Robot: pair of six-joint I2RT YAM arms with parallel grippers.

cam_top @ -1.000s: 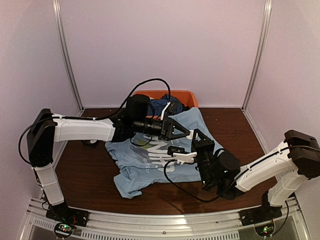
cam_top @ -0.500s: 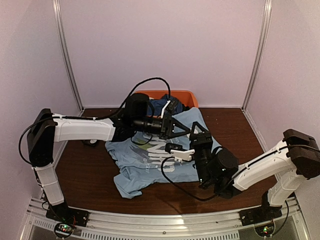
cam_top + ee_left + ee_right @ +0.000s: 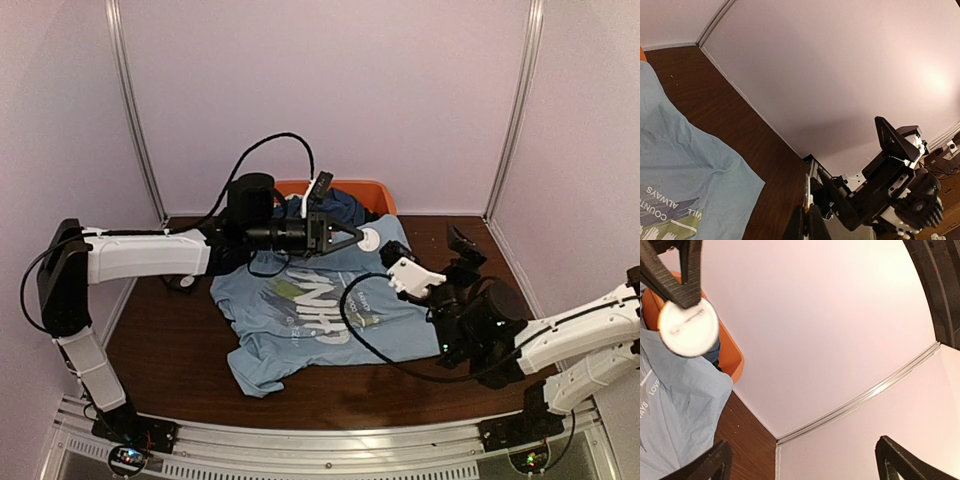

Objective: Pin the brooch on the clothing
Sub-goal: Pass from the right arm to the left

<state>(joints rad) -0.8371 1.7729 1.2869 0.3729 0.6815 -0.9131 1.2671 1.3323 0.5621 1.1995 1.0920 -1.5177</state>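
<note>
The clothing (image 3: 300,310), a light blue T-shirt with a white and green chest print, lies spread on the brown table. My left gripper (image 3: 355,238) is shut on the brooch (image 3: 369,240), a small round pale disc held in the air above the shirt's upper right part. The left wrist view shows the brooch (image 3: 806,192) edge-on between the closed fingertips (image 3: 801,221), with the shirt (image 3: 685,170) at the left. The right wrist view shows the brooch (image 3: 688,332) flat-on, its pin bar visible. My right gripper (image 3: 425,250) stands open and empty to the right of the brooch, apart from it.
An orange bin (image 3: 372,192) with a dark blue garment (image 3: 335,205) stands at the back, just behind the shirt. Pale walls close the table at the back and both sides. The right arm's body (image 3: 890,170) fills the lower right of the left wrist view.
My right gripper has opened and pulled back to the right, off the shirt. My left gripper has risen toward the back with the brooch. The shirt lies as it did before.
</note>
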